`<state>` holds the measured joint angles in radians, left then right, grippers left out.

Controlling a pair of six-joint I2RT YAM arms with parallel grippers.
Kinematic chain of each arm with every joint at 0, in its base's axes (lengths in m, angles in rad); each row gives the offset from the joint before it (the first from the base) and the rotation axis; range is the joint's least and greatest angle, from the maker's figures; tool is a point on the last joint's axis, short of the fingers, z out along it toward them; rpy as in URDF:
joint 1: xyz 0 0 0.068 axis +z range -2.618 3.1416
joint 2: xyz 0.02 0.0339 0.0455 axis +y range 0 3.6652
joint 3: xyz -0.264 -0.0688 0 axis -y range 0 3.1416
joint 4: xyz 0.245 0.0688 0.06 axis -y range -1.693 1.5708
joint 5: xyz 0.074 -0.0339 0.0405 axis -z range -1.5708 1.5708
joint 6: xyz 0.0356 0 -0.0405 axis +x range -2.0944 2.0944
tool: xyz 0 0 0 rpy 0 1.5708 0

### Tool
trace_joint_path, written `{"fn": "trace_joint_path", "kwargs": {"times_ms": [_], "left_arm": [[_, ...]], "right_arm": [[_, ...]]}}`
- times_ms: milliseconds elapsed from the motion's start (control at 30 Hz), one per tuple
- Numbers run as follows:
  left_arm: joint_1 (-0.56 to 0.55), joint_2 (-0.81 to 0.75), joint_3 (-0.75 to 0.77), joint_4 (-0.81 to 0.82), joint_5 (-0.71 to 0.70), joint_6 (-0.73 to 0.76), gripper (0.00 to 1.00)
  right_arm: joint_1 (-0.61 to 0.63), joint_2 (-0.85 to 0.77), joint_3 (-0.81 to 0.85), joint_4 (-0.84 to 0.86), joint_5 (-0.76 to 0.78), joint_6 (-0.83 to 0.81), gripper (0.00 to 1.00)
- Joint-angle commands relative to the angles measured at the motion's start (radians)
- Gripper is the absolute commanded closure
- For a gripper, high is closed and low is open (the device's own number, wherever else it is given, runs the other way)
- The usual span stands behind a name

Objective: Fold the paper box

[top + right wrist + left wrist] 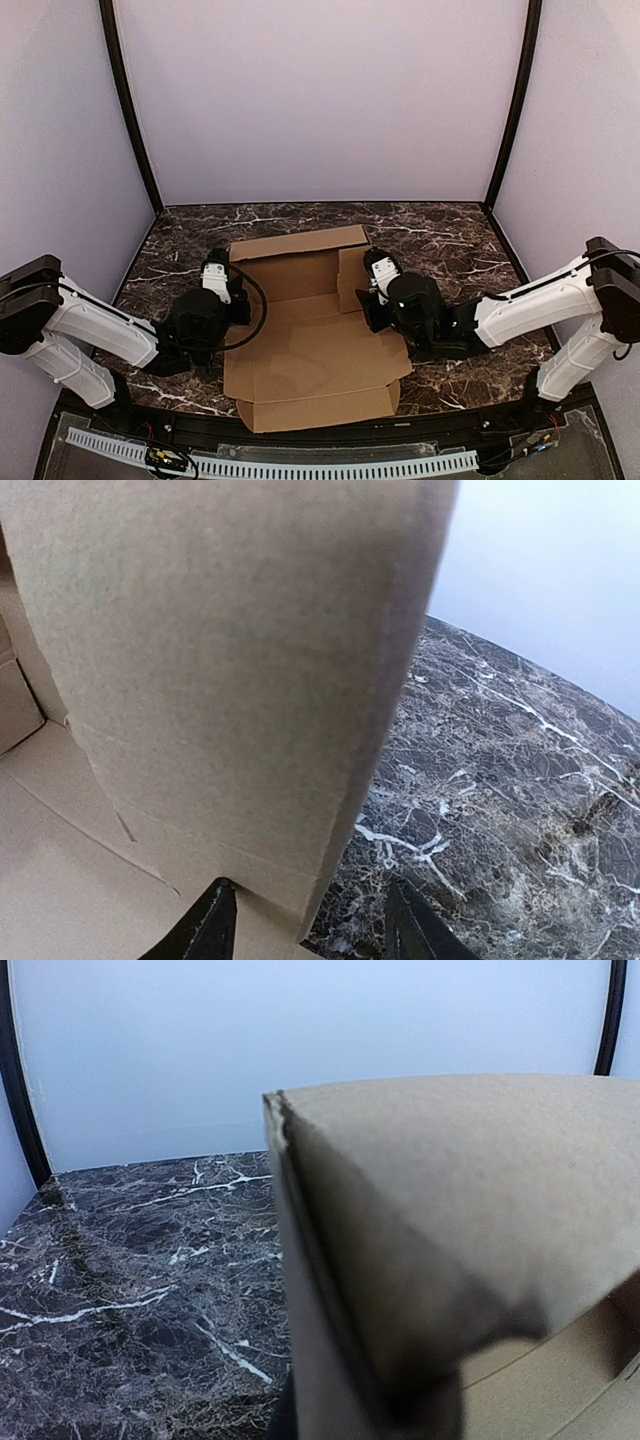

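The top camera sits high behind the left gripper (219, 262) and right gripper (375, 262). It looks forward and down from afar over the whole table (450, 235) to the back wall (320, 100). The left wrist camera rides just behind its gripper and faces ahead toward the back wall, so near the box (450, 1220) that cardboard fills the view to the gripper's right, with table on its left. The right wrist camera looks down along its own fingers (212, 925), with cardboard close ahead and to their left and table on their right. All three views share the box and the marble beside it.
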<state>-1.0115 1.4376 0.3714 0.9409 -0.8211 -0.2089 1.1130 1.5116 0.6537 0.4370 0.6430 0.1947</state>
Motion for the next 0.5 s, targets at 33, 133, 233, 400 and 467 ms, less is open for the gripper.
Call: {"fn": "trace_joint_path", "kwargs": {"times_ms": [33,133,233,400,467], "left_arm": [[-0.052,-0.028,-0.011,-0.051,0.048,0.058,0.99],[-0.065,-0.041,-0.011,-0.068,0.051,0.055,0.99],[-0.073,-0.050,-0.010,-0.080,0.053,0.056,0.99],[-0.076,-0.076,-0.012,-0.118,0.052,0.055,0.99],[-0.075,-0.086,-0.015,-0.126,0.050,0.055,0.99]], "right_arm": [[-0.016,0.028,0.006,0.166,0.092,-0.020,0.45],[-0.025,0.036,-0.015,0.230,0.072,-0.042,0.39],[-0.035,0.041,-0.039,0.316,0.046,-0.087,0.34],[-0.062,0.040,-0.060,0.378,0.000,-0.135,0.24],[-0.073,0.038,-0.068,0.402,-0.018,-0.146,0.22]]}}
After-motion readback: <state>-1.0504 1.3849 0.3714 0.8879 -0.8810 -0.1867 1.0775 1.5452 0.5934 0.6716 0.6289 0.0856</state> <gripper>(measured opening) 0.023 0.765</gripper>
